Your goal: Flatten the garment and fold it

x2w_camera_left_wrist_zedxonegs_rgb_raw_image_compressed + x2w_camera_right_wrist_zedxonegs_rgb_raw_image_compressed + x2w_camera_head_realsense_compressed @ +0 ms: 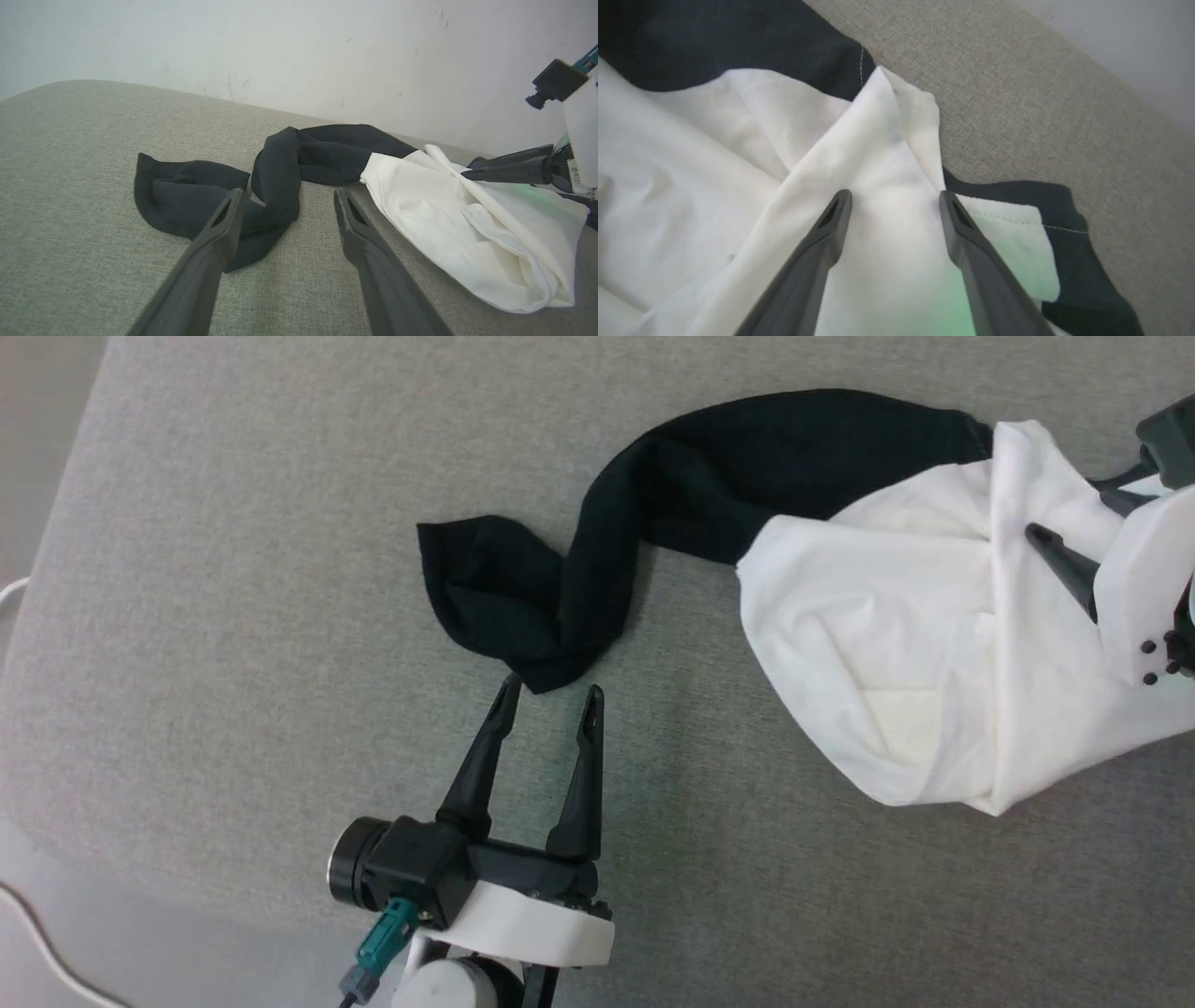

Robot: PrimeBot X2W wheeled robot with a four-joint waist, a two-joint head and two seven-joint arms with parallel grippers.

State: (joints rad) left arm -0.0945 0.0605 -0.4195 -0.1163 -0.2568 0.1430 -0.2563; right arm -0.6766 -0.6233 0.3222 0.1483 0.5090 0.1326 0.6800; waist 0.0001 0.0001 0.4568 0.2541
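Shirt (896,644) crumpled on grey surface (233,616) — left gripper (552,693) spread, tips flanking black sleeve (709,476) end; right gripper (1064,509) spread over white part.

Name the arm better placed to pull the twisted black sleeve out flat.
Left. The left gripper hangs open with its fingertips at the curled end of the black sleeve; the right gripper, also open, sits over the white body, away from it.

The left gripper (552,691) had two tapered dark fingers (476,775), a black base, a white wrist shell (532,926) and a teal connector (387,933) at 7 o'clock. The right shell (1144,579) carried four dark screws (1149,648).
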